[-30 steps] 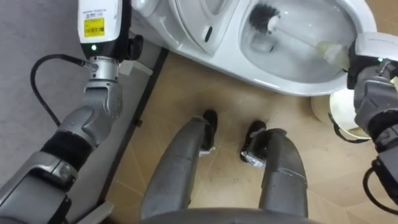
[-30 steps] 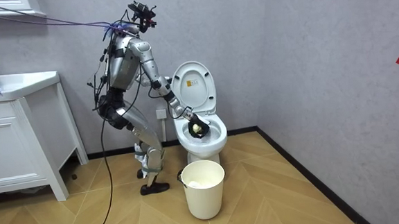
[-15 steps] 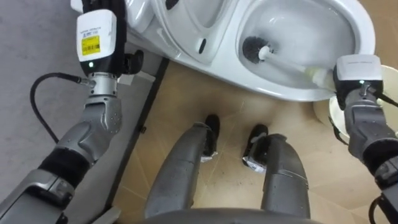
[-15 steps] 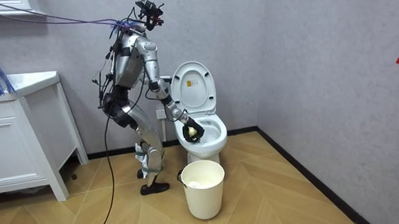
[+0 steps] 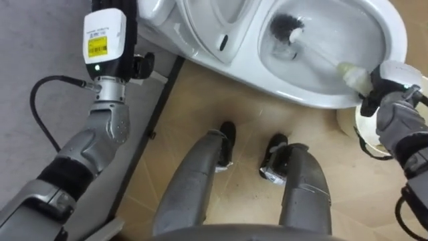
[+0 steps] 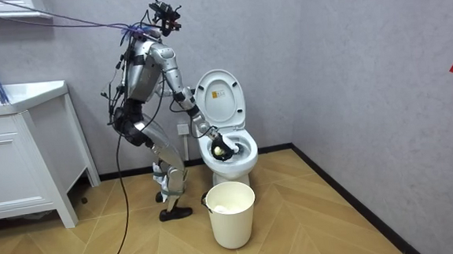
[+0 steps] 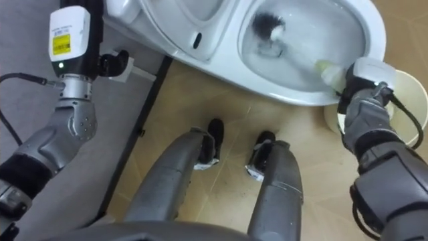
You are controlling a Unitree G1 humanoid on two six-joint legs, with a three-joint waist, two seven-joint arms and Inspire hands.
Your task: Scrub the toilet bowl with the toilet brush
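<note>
Left eye view recorded the scrubbing step in hand. The black-bristled toilet brush with a pale straight handle (image 5: 314, 48) lay inside the bowl of the white ceramic toilet (image 5: 314, 100). Its bristle head sat against the inner wall toward the hinge end. Its handle slanted up to the toilet's near rim on the robot's right.

The right hand (image 5: 393, 115) was closed round the handle's upper end just outside that rim, fingers curled about it and nothing else in its grasp. The left hand (image 5: 110, 40) was held up beside the toilet's raised seat. Whether it was spread or closed could not be told.

Room view showed the robot standing close at the toilet's side and leaning toward it. A white round plastic bucket (image 6: 232, 213) stood on the floor just in front of the toilet.

Assessment: brushing appeared to be in progress and, on this evidence, unfinished, as the bristles met only one part of the bowl. The next move would call for sweeping the head round the inner wall and under the rim. The grip should be kept firm and the handle clear of the rim, so the brush neither slips nor flicks water out.
</note>
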